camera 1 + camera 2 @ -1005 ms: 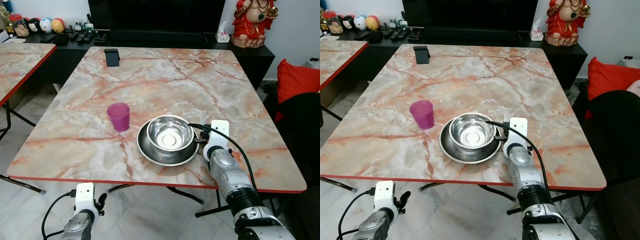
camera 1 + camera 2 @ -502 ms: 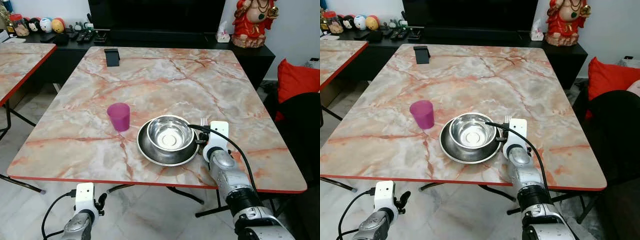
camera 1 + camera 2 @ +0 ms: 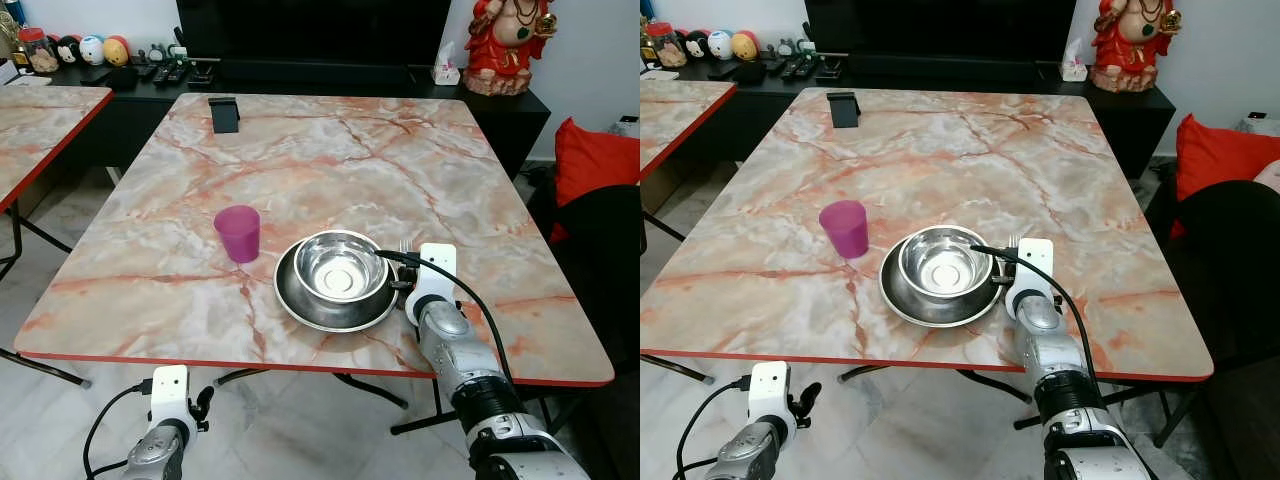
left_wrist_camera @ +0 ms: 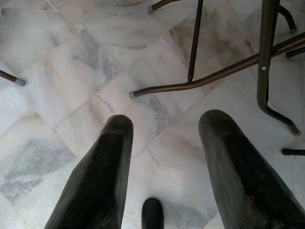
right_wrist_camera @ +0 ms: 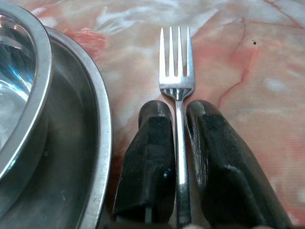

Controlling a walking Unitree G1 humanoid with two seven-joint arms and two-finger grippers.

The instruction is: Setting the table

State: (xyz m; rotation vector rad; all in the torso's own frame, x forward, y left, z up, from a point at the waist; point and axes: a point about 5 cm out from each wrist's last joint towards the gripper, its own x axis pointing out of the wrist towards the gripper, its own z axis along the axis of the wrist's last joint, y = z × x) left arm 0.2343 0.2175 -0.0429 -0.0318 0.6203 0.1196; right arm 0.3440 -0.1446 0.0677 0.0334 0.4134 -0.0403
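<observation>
A steel bowl (image 3: 340, 268) sits inside a steel plate (image 3: 300, 305) near the front of the marble table (image 3: 330, 160). A purple cup (image 3: 238, 233) stands to the left of the plate. My right gripper (image 5: 177, 107) is shut on the handle of a fork (image 5: 176, 57), low over the tabletop just right of the plate's rim, with the tines pointing away from me. In the head view the fork (image 3: 405, 245) shows beyond the right wrist. My left gripper (image 4: 164, 124) hangs open below the table edge, over the floor.
A black phone stand (image 3: 224, 114) sits at the table's far left. A second marble table (image 3: 40, 120) stands to the left. A red statue (image 3: 505, 45) sits on the dark cabinet behind. A red cushion (image 3: 595, 160) lies at the right. Metal table legs (image 4: 195, 43) cross the tiled floor.
Almost nothing: the right gripper with the fork has eased very slightly toward the near edge. The left arm has stayed still.
</observation>
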